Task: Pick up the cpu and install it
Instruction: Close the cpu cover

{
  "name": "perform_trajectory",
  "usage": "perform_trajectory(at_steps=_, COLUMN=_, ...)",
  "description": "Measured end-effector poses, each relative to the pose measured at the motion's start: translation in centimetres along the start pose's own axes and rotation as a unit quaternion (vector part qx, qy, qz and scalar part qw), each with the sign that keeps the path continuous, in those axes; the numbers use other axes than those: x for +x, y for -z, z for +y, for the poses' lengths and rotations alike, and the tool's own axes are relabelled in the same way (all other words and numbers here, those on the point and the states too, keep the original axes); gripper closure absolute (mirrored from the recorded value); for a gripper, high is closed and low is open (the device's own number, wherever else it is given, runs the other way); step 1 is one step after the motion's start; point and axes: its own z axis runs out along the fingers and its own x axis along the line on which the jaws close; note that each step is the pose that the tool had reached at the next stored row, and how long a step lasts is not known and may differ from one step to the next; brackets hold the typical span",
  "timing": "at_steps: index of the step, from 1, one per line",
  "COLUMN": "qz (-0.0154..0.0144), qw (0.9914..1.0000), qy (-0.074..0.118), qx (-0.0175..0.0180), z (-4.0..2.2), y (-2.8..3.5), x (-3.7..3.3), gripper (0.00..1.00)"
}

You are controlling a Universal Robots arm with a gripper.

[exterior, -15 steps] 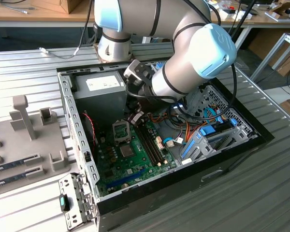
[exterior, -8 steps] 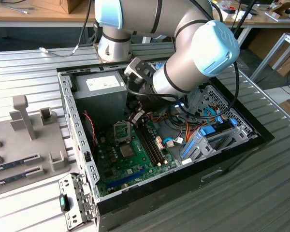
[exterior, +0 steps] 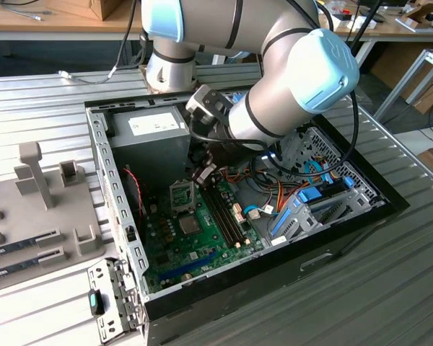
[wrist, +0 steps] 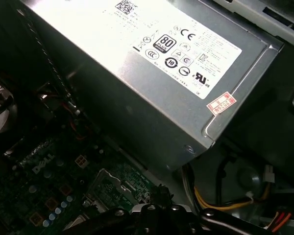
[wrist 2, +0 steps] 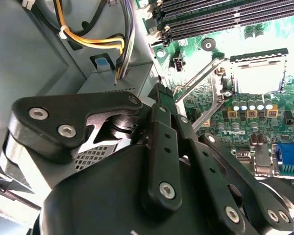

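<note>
My gripper (exterior: 202,175) hangs inside the open computer case, just above the motherboard's metal-framed socket (exterior: 182,193). In the second wrist view its black fingers (wrist 2: 161,127) meet at the tip, shut, with nothing showing between them. That tip sits close beside the socket's raised metal retaining frame (wrist 2: 198,78), and I cannot tell whether they touch. The socket (wrist 2: 257,76) stands open, its middle a pale glare patch, so I cannot tell whether the cpu lies in it. The first wrist view shows the gripper (wrist: 159,193) over the socket's edge (wrist: 110,188).
The grey power supply (exterior: 148,133) stands right behind the gripper, with yellow and black cables (wrist 2: 93,41) beside it. Memory slots (exterior: 227,213) run next to the socket. Blue drive brackets (exterior: 307,205) fill the case's side toward the exterior view's right. A grey fixture tray (exterior: 40,216) lies outside.
</note>
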Motion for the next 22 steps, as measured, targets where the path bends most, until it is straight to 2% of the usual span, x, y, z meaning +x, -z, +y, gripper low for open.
perform_trajectory(at_steps=22, qz=0.0, qw=1.0, qy=0.0, qx=-0.0001, z=-0.01, y=0.36, x=0.1, gripper=0.89)
